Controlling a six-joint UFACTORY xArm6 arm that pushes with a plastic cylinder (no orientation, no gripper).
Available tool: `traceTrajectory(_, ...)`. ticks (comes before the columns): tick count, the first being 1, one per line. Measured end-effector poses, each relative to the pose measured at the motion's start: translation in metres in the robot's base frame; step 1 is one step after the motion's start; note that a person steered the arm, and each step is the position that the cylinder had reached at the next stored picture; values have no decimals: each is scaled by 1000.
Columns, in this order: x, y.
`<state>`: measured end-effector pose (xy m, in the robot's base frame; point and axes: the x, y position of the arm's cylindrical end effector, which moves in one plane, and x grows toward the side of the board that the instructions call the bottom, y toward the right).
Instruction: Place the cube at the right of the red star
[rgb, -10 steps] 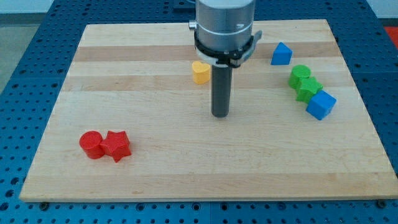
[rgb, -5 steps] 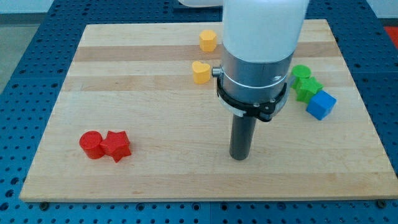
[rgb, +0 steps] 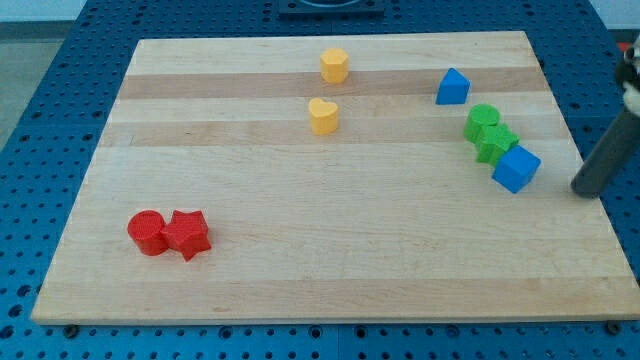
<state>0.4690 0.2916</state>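
The blue cube (rgb: 516, 168) lies at the view's right, just below two green blocks (rgb: 487, 133). The red star (rgb: 187, 234) lies at the lower left, touching a red cylinder (rgb: 146, 232) on its left. My tip (rgb: 585, 190) is at the board's right edge, a short way right of the blue cube and apart from it. The rod rises to the upper right and leaves the view.
A blue triangular block (rgb: 452, 87) lies at the upper right. A yellow heart (rgb: 322, 116) and another yellow block (rgb: 335, 65) lie at the top middle. The wooden board (rgb: 320, 280) rests on a blue perforated table.
My tip has swept from the board's middle down and then far right to the right edge beside the blue cube. No block has moved.
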Motion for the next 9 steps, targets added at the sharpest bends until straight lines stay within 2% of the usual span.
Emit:
traceTrajectory(1, -3, -37)
traceTrajectory(2, 27, -136)
traceTrajectory(3, 58, -118)
traceTrajectory(4, 44, -51)
traceTrajectory(5, 1, -63)
traceTrajectory(6, -2, -113)
traceTrajectory(7, 15, -187)
traceTrajectory(8, 10, -213)
traceTrajectory(9, -7, -152)
